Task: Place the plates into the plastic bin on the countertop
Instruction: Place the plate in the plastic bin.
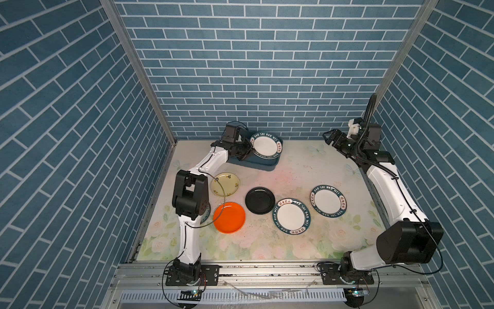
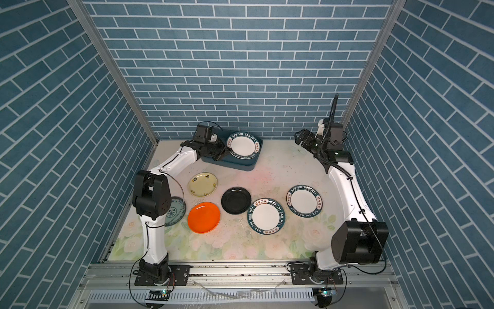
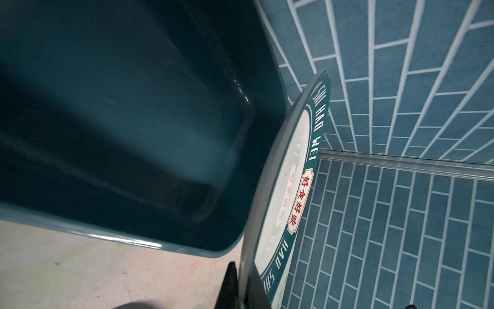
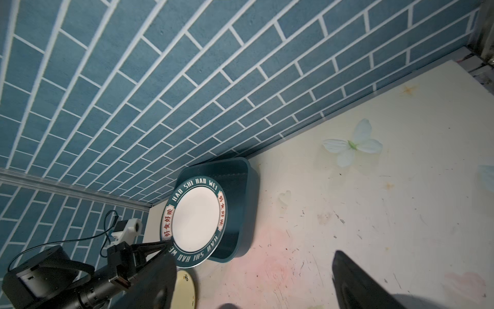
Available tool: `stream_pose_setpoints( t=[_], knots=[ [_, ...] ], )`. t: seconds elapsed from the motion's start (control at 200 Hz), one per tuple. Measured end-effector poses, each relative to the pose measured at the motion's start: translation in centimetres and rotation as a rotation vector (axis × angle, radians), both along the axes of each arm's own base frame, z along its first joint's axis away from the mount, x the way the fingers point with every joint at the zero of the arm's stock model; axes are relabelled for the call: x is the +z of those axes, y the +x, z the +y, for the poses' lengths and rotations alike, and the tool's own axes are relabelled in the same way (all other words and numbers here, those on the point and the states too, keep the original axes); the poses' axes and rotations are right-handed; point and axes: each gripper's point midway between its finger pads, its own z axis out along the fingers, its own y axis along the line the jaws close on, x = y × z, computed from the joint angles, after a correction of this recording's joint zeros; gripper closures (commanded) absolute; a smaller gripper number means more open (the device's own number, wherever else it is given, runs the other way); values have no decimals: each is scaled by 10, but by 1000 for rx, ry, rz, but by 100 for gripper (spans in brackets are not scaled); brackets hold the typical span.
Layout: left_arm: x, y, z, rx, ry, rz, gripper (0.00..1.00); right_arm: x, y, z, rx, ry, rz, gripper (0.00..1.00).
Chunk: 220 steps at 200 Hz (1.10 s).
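My left gripper point(image 1: 250, 149) is shut on the rim of a white plate with a lettered teal rim point(image 1: 266, 145), held tilted over the dark teal plastic bin point(image 1: 267, 163) at the back of the countertop point(image 1: 294, 171). In the left wrist view both fingers pinch the plate's edge point(image 3: 288, 171) beside the bin's bare interior point(image 3: 133, 120). My right gripper point(image 1: 327, 136) hangs open and raised at the back right, holding nothing. On the countertop lie a pale yellow plate point(image 1: 225, 184), a black one point(image 1: 259, 200), an orange one point(image 1: 229, 217) and two white lettered ones point(image 1: 291, 216) point(image 1: 328, 200).
A teal patterned plate point(image 2: 176, 211) lies at the left edge, mostly under my left arm's elbow point(image 2: 151, 195). Blue brick walls close in the back and both sides. A metal rail point(image 1: 267, 270) runs along the front.
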Motion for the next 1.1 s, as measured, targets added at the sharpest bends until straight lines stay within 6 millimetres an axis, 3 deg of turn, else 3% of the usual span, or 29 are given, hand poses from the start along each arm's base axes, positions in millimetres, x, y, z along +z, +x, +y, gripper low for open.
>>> stream_pose_setpoints(
  t=[0.12,0.425,0.635,0.715,0.775,0.905,1.1],
  knots=[
    [-17,12,13,-23,21,8,100,-7,0,-5,-29,-8,17,10],
    [-87,21,8,-104,59,89,100,-11,3,-20,-116,-44,29,10],
    [-96,33,8,-108,52,72,100,-12,3,-24,-136,-55,32,10],
    [-96,35,8,-111,53,66,91,-13,3,-25,-143,-60,36,10],
    [-96,35,8,-119,57,59,76,-14,3,-27,-149,-63,38,10],
    [-87,39,6,-128,54,35,55,-14,3,-29,-160,-70,38,10],
    [-77,43,7,-128,70,14,37,-13,0,-29,-156,-84,52,10]
  ],
)
